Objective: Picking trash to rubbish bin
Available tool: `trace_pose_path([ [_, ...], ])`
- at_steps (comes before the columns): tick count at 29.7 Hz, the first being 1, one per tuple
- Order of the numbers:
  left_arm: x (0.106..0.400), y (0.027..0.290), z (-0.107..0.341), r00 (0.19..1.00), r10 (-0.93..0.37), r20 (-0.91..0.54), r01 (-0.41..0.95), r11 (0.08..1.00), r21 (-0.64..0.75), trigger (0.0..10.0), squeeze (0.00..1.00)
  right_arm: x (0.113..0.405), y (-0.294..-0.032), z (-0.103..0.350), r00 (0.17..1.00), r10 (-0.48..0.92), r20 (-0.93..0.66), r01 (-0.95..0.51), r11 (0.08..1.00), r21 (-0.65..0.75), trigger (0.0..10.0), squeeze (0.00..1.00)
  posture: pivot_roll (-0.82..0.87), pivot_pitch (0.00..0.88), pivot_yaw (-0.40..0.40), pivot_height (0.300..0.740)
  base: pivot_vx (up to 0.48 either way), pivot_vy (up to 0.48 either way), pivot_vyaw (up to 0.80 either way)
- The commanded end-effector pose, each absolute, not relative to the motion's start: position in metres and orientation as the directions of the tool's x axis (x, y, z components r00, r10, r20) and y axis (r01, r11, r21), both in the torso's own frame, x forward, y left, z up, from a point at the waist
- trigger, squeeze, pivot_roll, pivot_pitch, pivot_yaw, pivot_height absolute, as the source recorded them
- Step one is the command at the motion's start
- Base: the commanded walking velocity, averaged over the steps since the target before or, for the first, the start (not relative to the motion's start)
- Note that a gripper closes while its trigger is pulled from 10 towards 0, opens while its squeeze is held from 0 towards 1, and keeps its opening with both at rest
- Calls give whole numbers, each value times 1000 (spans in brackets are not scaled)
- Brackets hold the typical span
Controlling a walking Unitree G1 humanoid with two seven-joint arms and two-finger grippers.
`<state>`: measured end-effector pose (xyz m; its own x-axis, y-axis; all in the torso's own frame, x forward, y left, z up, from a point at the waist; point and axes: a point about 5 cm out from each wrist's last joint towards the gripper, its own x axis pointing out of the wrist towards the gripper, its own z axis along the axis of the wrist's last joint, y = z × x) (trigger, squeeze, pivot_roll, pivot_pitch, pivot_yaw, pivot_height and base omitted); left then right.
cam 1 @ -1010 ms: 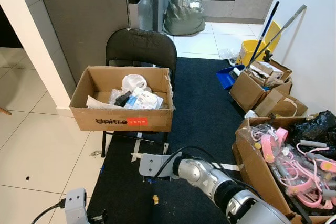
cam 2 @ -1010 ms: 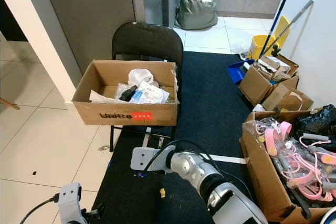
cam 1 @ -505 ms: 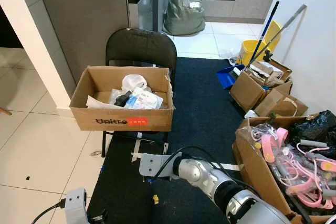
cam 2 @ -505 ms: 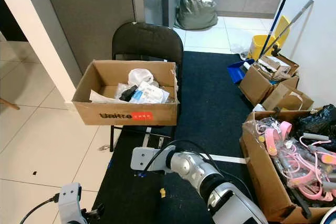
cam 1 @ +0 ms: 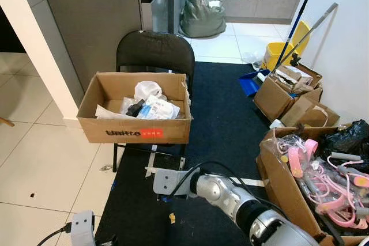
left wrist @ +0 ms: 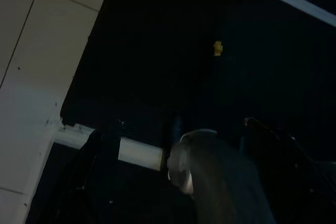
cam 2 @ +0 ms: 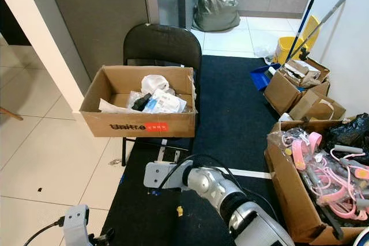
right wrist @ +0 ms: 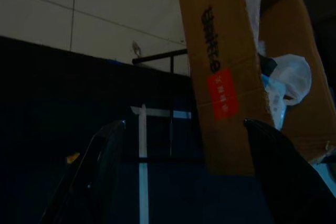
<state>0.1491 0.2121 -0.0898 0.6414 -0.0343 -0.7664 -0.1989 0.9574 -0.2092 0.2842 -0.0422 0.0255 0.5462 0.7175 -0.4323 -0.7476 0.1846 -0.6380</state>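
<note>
A cardboard box [cam 1: 134,114] holding white wrappers and a black item rests on a black folding chair [cam 1: 154,50]. A small yellow scrap [cam 1: 172,218] lies on the black carpet [cam 1: 225,113] in front of the chair. My right arm reaches low over the carpet, its wrist [cam 1: 167,181] just below the chair. In the right wrist view the right gripper [right wrist: 185,124] is open and empty, facing the box [right wrist: 236,77], with the scrap [right wrist: 72,157] off to one side. The left gripper [left wrist: 177,127] hangs open above the carpet, with a blurred grey shape [left wrist: 215,177] in the gap.
A stuffed grey rubbish bag [cam 1: 202,10] sits on the tiles at the far back. Open cardboard boxes [cam 1: 288,93], a yellow mop bucket [cam 1: 277,56] and a box of pink exercise bands line the right side. A wall corner [cam 1: 34,56] stands at left.
The whole picture has shifted slightly, so the camera moved. The box, the scrap and both arms keep their places.
</note>
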Motion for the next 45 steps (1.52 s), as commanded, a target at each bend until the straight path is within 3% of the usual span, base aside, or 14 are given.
trace_pose_path([
  [1,140,213,-93,623,-37,-782,-192,961,-198,10000,0,281,-42,25,536,731,-422,-749,182,-637,10000,0,70,55,29,740,0,0,0],
  [18,121,217,-97,604,-36,-796,-195,962,-192,10000,0,266,-45,23,522,758,-391,-749,188,-636,10000,0,90,126,40,740,0,0,0],
  [45,115,235,-94,617,1,-787,-210,964,-164,10000,0,261,-42,27,524,758,-387,-745,189,-639,10000,0,158,133,48,740,0,0,0],
])
